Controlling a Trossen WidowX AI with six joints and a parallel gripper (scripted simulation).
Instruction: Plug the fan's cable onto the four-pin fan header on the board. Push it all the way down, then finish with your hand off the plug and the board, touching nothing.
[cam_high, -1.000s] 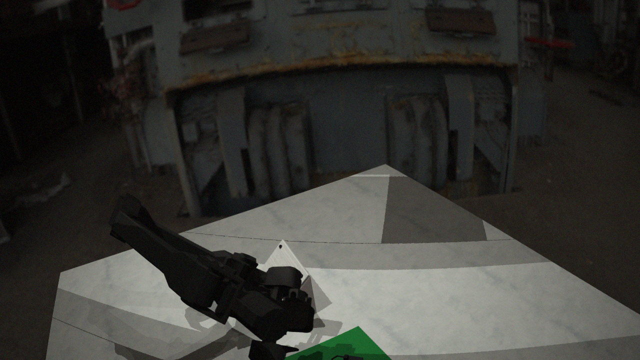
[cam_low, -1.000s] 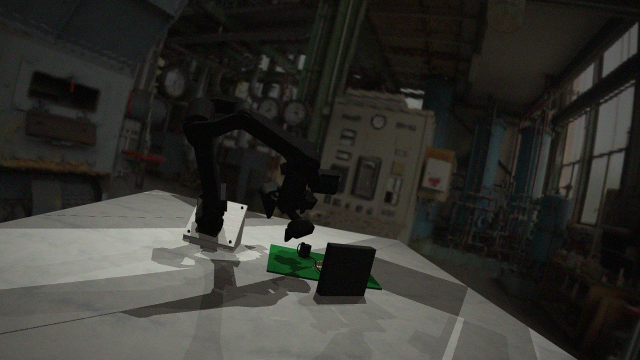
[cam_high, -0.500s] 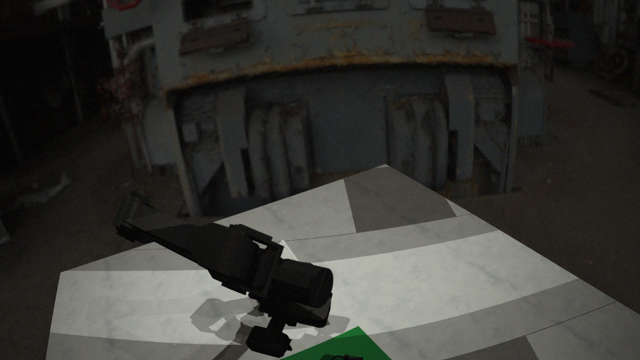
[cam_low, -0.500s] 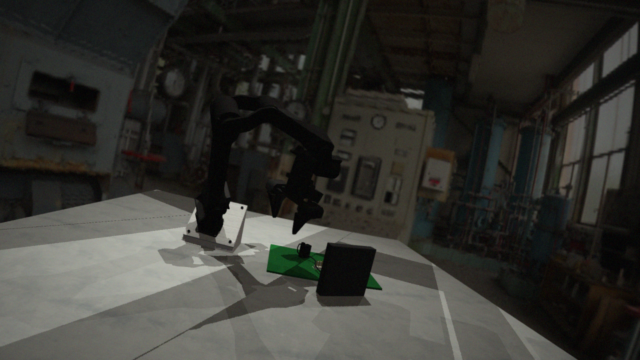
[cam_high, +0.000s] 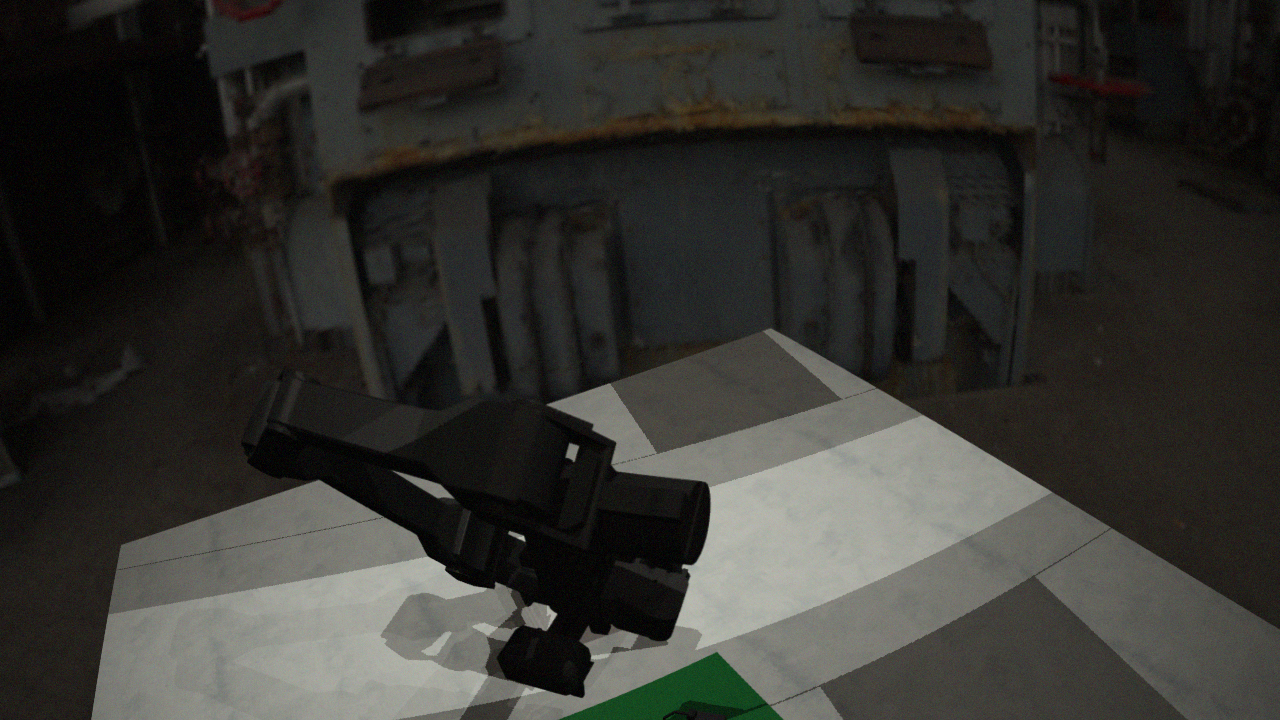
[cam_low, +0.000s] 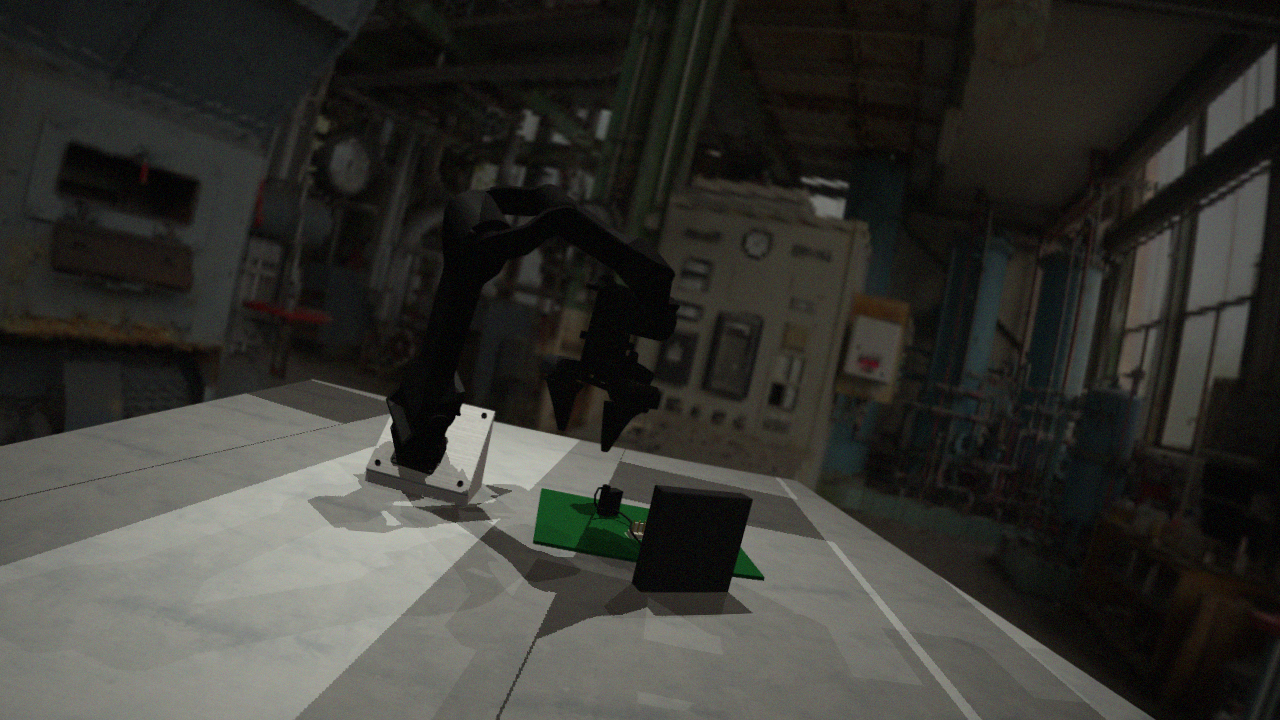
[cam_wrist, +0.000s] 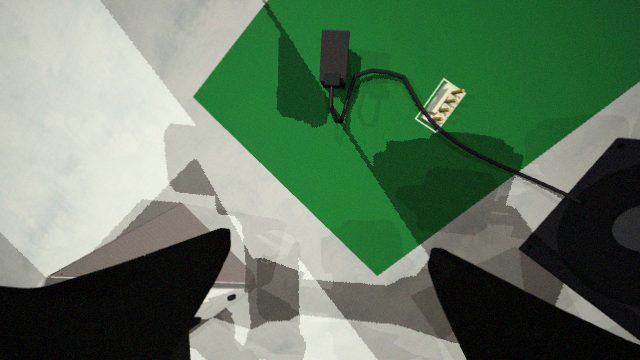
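Note:
The black plug (cam_low: 610, 499) (cam_wrist: 334, 57) is on the green board (cam_high: 707, 685) (cam_low: 559, 522) (cam_wrist: 310, 165), apart from the header. The white four-pin header (cam_wrist: 438, 104) has bare gold pins; in the wrist view it is right of and below the plug. The black cable (cam_wrist: 382, 72) loops from the plug, crosses over the header's lower end and runs to the black fan (cam_low: 693, 541) (cam_wrist: 542, 237). My gripper (cam_low: 584, 438) (cam_wrist: 329, 247) is open and empty, above the board and clear of the plug. In the top view, the header and fan are out of frame.
The fan stands upright beside the board in the exterior view, hiding part of it. The arm's pale mounting bracket (cam_low: 474, 447) is behind and left of the board there. Arm shadows fall on the board and the tabletop (cam_low: 402, 626).

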